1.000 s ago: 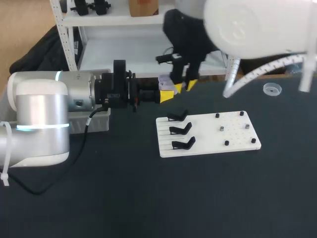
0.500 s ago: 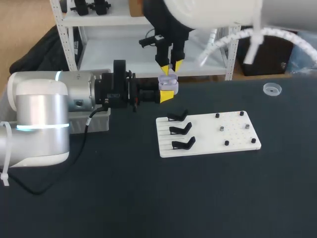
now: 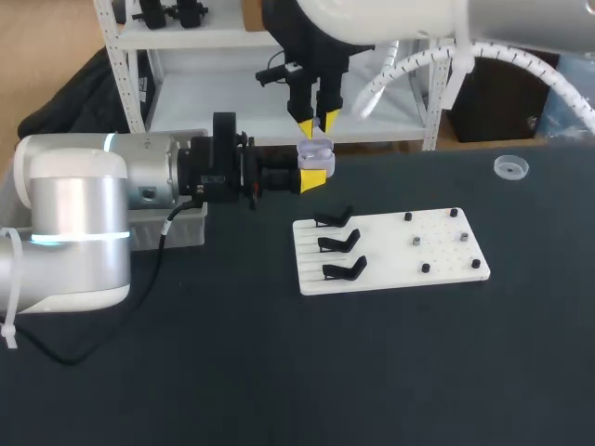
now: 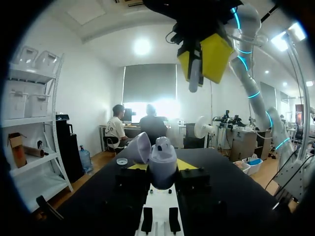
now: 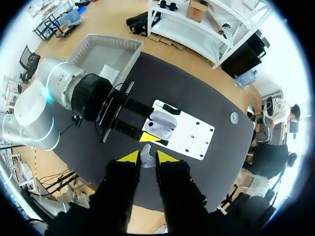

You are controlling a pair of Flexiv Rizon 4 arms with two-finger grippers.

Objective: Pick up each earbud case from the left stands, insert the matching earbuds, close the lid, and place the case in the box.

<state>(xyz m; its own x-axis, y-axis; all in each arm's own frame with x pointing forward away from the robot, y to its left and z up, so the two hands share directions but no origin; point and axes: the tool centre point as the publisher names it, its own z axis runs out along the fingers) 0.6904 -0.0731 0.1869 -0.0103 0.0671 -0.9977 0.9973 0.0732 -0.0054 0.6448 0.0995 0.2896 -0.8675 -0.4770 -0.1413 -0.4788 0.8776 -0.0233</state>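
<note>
Two grips: L hand [image 3: 316, 173] on case [image 4: 162, 160] (lid open), R hand [image 3: 316, 124] on upright earbud [image 5: 146, 160]

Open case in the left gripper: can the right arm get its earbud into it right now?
Probably yes. The right gripper, holding an earbud, hangs just above the case. The lid is swung open and nothing sits between them.

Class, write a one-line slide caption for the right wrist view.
Right gripper holds an earbud over the open case gripped by the left gripper.
</note>
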